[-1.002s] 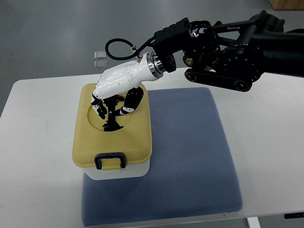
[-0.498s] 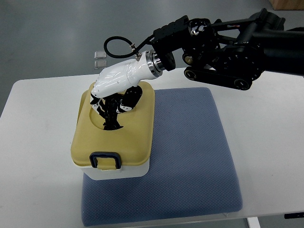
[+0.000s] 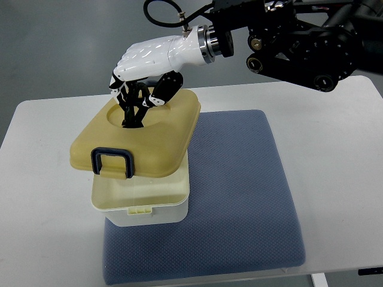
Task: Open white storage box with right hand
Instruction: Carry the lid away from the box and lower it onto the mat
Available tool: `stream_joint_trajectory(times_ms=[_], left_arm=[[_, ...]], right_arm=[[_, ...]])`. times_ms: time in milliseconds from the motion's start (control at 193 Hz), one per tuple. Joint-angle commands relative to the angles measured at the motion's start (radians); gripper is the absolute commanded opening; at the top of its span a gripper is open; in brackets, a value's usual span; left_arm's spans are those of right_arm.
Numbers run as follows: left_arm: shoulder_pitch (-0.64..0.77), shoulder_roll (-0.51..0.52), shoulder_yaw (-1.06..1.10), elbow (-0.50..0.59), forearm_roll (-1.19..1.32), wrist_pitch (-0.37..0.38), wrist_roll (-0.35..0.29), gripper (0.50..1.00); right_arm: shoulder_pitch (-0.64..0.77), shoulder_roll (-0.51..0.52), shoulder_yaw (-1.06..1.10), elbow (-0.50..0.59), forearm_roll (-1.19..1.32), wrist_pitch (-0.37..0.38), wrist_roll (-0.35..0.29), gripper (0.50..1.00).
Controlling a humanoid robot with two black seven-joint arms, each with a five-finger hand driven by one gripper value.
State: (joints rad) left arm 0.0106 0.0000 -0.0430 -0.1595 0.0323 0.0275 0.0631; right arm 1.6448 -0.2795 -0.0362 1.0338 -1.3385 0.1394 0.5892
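Surroundings: a white tabletop (image 3: 48, 179) carries a blue-grey mat (image 3: 239, 197) that covers its middle and right; the floor (image 3: 60, 48) beyond is grey.
In the way: nothing stands between the hand and the box; the mat's 3 o'clock half lies bare.
Right hand: the white right hand (image 3: 140, 78) reaches in from 1 o'clock on a black arm (image 3: 299, 42), its dark fingers (image 3: 133, 101) curled down into the round recess of the lid and closed on a black grip there.
Lid: the yellow lid (image 3: 149, 140) is held clear of the box, tilted, its far edge raised toward 12 o'clock and its near edge overhanging toward 8 o'clock; a dark blue latch handle (image 3: 112, 162) sits on that near edge.
Box: the white storage box (image 3: 143, 206) stands on the mat's 9 o'clock corner, partly overhanging the mat onto the tabletop, directly beneath the lid.
Contents: the near part of the box's pale inside shows, empty; the rest is covered by the lid and cannot be made out.
Cut off: the arm runs out of view at the top right edge; the exact finger contact on the grip is hard to tell.
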Motion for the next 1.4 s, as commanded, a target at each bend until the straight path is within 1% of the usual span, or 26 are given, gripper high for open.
stream_joint_trajectory(times_ms=[0,125,228,353,483,633,1173,1251,1396], left_arm=[[0.000,0.000,0.000,0.000,0.000,0.000,0.001,1.000],[0.000,0.000,0.000,0.000,0.000,0.000,0.000,1.000],[0.000,0.000,0.000,0.000,0.000,0.000,0.000,1.000],[0.000,0.000,0.000,0.000,0.000,0.000,0.000,1.000],[0.000,0.000,0.000,0.000,0.000,0.000,0.001,1.000],[0.000,0.000,0.000,0.000,0.000,0.000,0.000,1.000],[0.000,0.000,0.000,0.000,0.000,0.000,0.000,1.000],[0.000,0.000,0.000,0.000,0.000,0.000,0.000,1.000],[0.000,0.000,0.000,0.000,0.000,0.000,0.000,1.000]], right_arm=[[-0.039,-0.081,0.038,0.000,0.033,-0.035,0.000,0.500],[-0.063,-0.168,0.039,0.000,0.058,-0.049,0.001,0.500],[-0.111,-0.242,0.038,0.000,0.058,-0.093,0.022,0.500],[-0.174,-0.287,0.038,-0.008,0.055,-0.161,0.022,0.500],[-0.229,-0.319,0.038,-0.015,0.050,-0.188,0.022,0.500],[-0.296,-0.320,0.036,-0.040,0.048,-0.234,0.022,0.500],[-0.548,-0.299,0.022,-0.066,0.035,-0.386,0.022,0.500],[-0.572,-0.291,0.022,-0.067,0.035,-0.412,0.022,0.500],[-0.600,-0.285,0.024,-0.066,0.013,-0.437,0.022,0.500]])
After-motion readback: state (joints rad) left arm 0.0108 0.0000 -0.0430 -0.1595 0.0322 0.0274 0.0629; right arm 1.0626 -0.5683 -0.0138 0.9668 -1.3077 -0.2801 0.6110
